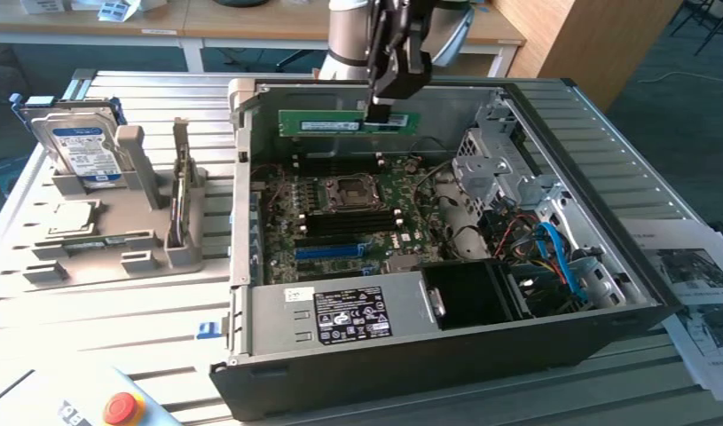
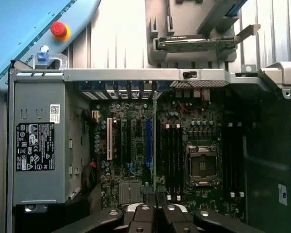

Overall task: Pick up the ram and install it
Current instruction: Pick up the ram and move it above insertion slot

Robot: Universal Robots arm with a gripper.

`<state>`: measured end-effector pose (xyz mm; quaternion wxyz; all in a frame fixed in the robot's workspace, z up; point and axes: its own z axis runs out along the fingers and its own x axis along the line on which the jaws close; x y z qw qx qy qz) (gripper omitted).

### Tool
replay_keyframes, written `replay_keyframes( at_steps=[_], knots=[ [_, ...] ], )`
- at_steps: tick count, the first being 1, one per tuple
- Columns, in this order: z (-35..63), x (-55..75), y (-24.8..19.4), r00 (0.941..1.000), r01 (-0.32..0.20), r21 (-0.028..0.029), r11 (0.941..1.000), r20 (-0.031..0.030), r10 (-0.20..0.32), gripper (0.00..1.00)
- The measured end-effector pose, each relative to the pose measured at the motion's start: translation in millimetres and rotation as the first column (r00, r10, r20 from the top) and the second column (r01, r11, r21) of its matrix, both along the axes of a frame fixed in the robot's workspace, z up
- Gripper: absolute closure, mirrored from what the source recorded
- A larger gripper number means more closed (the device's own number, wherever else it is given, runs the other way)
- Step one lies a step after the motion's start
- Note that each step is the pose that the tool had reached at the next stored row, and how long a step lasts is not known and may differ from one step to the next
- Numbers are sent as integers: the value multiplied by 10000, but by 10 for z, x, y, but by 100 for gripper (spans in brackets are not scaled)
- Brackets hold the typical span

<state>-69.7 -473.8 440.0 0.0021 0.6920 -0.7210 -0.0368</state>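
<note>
The pick-up part looks finished. The tool point(image 1: 381, 114) is closed narrow on the ram point(image 1: 337, 122) and holds it by its upper long edge, near one end. The green stick hangs level, standing on its edge, over the open computer case point(image 1: 456, 355). It is well away from the case wall that is farthest from the table point(image 1: 124, 328) edge with the red button point(image 1: 123, 406). The installing part seems to be left: the ram is in the air, well above the motherboard point(image 1: 337, 213), and it touches no slot.

The exterior view gives the height of the ram and its flat side with the white label. It also shows the hard drive point(image 1: 83, 151), which stands in a grey holder point(image 1: 124, 257) near the table edge at the exterior view's left.

The wrist view looks down along the tool. There the ram is a thin green line between the two fingers. It runs parallel to the black memory slots point(image 2: 172, 155) and lies just beside them, between them and a long blue slot point(image 2: 148, 141). In this view the black slots look empty.
</note>
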Motion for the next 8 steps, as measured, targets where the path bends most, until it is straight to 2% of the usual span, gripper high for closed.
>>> replay_keyframes(
  at_steps=[8],
  knots=[
    [0,182,-20,10000,-5,0,10000,-37,5,88]
  ],
)
